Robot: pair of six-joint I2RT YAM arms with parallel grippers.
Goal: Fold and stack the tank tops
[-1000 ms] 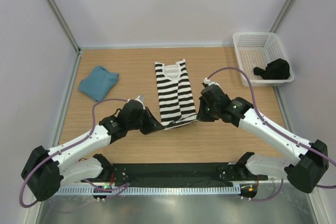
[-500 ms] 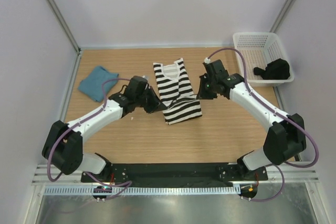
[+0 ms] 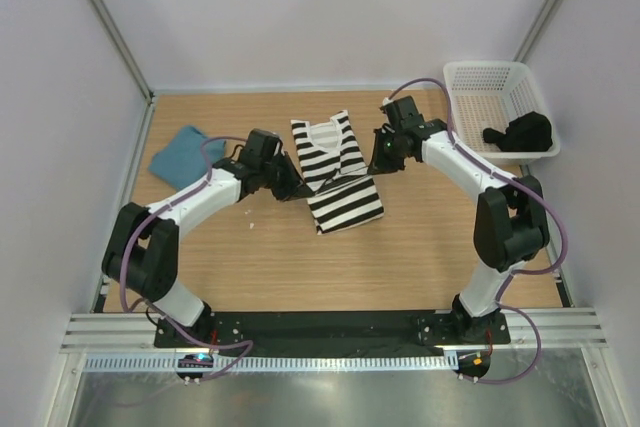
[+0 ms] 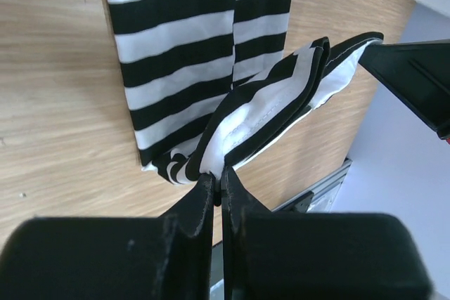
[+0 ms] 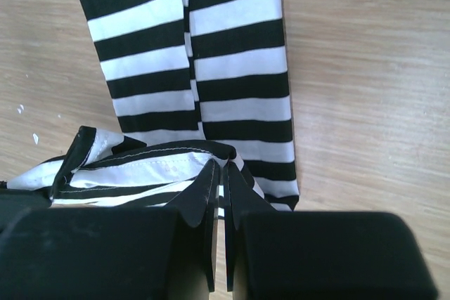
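Step in hand: I judged this to be the end-over-end fold of the striped tank top (image 3: 335, 172), with its hem brought up toward the neckline.
Left gripper (image 4: 217, 177): my jaws were pinched shut on a bunched corner of the striped hem, and cloth fanned out from between the fingertips.
Right gripper (image 5: 219, 173): my jaws were likewise closed on the opposite hem corner, with the stitched edge running away from them to my left.
Striped tank top, position: it lay at the middle of the table (image 3: 300, 267), neckline at the far end and body flat on the wood. Its near part was doubled over and looked slightly skewed.
Top relative to grippers: the lifted hem spanned the gap between my two grippers, above the flat body. My left gripper stood at the top's left edge and my right gripper at its right edge.
Doing it well (judgement): both corners should travel level and at equal tension and be lowered square to the side edges. They should be let go only once the hem lay flat, otherwise the skew would set into the fold.
Teal tank top (image 3: 183, 155): it lay as a small folded-looking bundle at the far left, well apart from both grippers.
Basket (image 3: 480, 77): it stood at the far right with a dark item (image 3: 520, 134) inside.
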